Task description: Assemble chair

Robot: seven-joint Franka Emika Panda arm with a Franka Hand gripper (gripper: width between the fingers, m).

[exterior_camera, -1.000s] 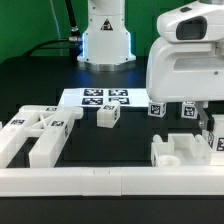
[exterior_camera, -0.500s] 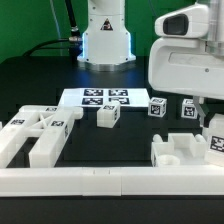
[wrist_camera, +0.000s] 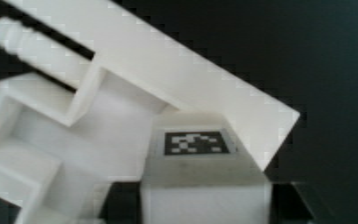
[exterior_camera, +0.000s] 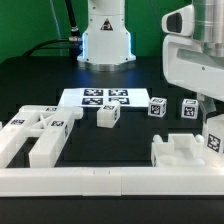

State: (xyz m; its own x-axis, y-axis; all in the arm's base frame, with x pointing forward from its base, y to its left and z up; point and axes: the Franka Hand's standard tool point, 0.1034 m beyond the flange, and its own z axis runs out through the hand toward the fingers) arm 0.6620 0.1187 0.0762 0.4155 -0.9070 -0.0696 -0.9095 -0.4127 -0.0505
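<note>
at the right edge of the frame the gripper is clamped on a tagged white slab, held upright at the right end of the seat block, lower right. can't tell if they touch. other white parts lie lower left.

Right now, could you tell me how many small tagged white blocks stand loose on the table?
3: first block by the marker board; second block and third block toward the exterior view's right. Others may be hidden.
</note>
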